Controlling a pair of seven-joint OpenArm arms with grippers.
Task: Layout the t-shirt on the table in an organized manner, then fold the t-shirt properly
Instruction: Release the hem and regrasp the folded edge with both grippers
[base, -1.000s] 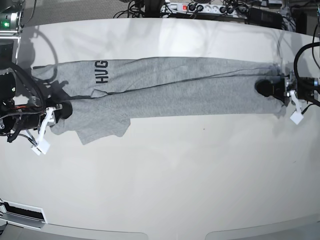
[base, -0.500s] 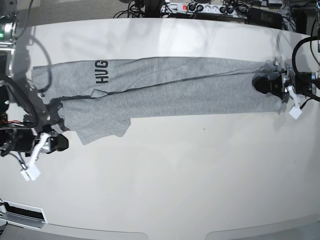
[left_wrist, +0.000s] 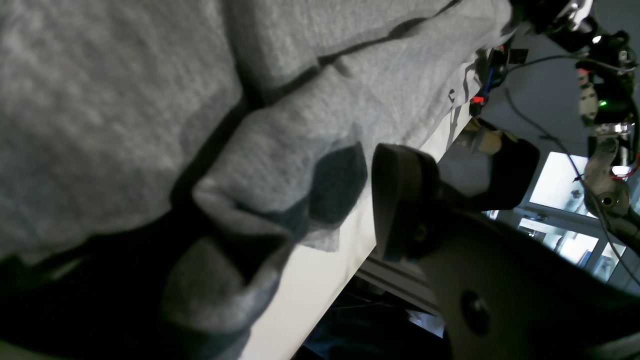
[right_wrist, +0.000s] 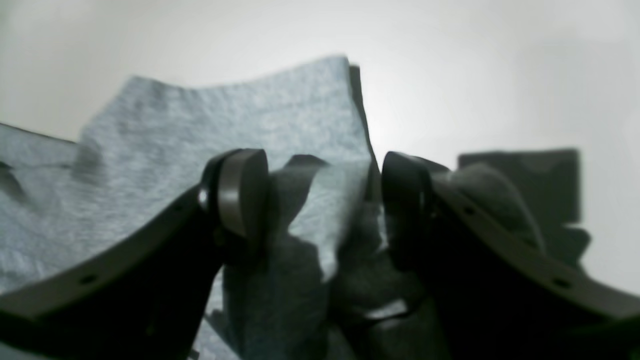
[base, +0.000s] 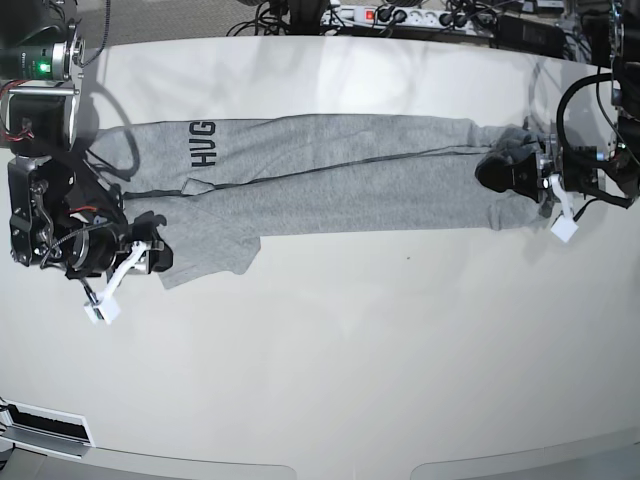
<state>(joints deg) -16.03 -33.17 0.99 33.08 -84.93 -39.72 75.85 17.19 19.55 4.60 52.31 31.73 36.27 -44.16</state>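
The grey t-shirt lies stretched along the white desk, both arms' fingers spread open at its opposite ends

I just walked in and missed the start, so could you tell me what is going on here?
Two robot arms are working on a grey t-shirt stretched lengthwise across the white table. The left gripper sits at the shirt's hem end, fingers spread on bunched cloth. The right gripper is open at the sleeve end, facing the fabric edge. The shirt is only partly folded.
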